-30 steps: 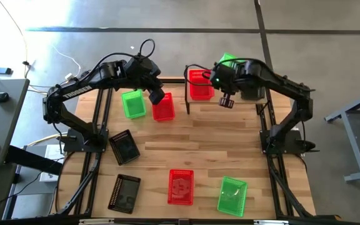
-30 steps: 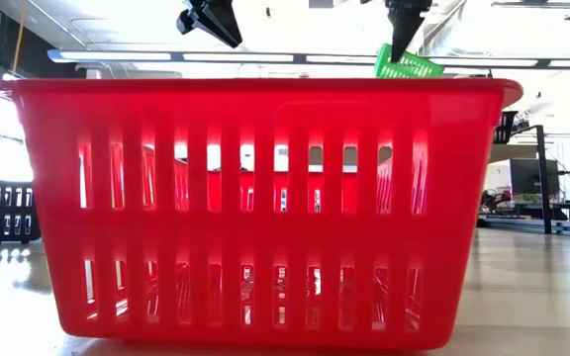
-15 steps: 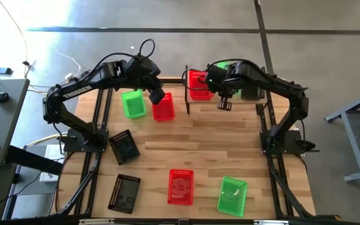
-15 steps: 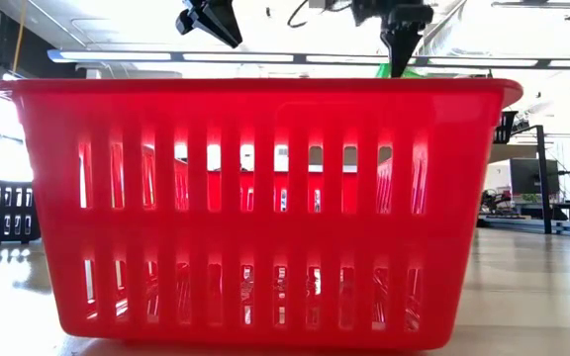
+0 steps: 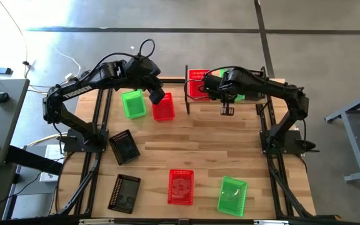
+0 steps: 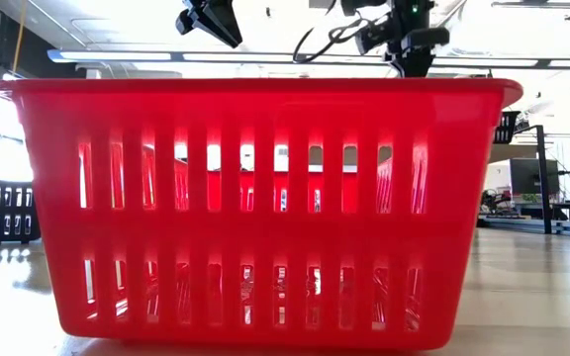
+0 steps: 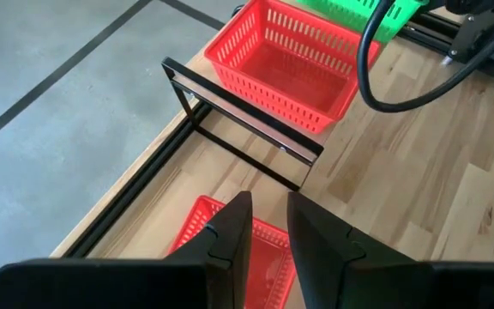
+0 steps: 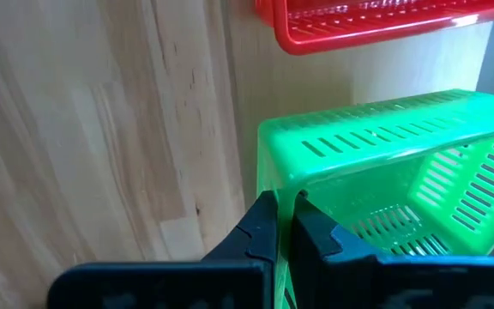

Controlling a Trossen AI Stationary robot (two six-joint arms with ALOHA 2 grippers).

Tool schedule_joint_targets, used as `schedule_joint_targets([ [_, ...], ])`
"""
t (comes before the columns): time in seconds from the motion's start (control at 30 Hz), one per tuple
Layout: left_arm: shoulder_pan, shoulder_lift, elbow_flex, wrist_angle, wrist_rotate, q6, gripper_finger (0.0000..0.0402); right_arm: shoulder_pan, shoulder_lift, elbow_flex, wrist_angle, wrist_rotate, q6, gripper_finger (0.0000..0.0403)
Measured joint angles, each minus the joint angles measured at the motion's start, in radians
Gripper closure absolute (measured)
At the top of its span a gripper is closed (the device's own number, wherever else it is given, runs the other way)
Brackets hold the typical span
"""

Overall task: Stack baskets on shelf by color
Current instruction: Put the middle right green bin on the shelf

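On the shelf [image 5: 212,95] at the far edge of the surface [image 5: 205,140] we see one red basket [image 5: 197,81], and just beside it the right pincer [image 8: 283,225] is clenched on the wall of a green basket [image 8: 384,172]. This basket is tilted, so it seems to us not yet settled. To do this step well, we should bring it level first and lower it on a bare part of the board, apart from the red one, because each color needs its own pile. We should release only when the bottom lies flat, then lift straight up so the fingers do not drag the thin wall.

The left pincer [image 7: 268,225] hangs above another red basket [image 5: 162,107] near the shelf, with its fingers nearly closed on nothing. Five more baskets lie on the surface: one green by the left arm, and two black, one red, one green toward the near side.
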Motion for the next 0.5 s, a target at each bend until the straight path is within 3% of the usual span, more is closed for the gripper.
schedule_joint_targets([
  [0.5, 0.000, 0.000, 0.000, 0.000, 0.000, -0.011, 0.0335, 0.016, 0.010, -0.004, 0.029, -0.034, 0.006, 0.0403],
])
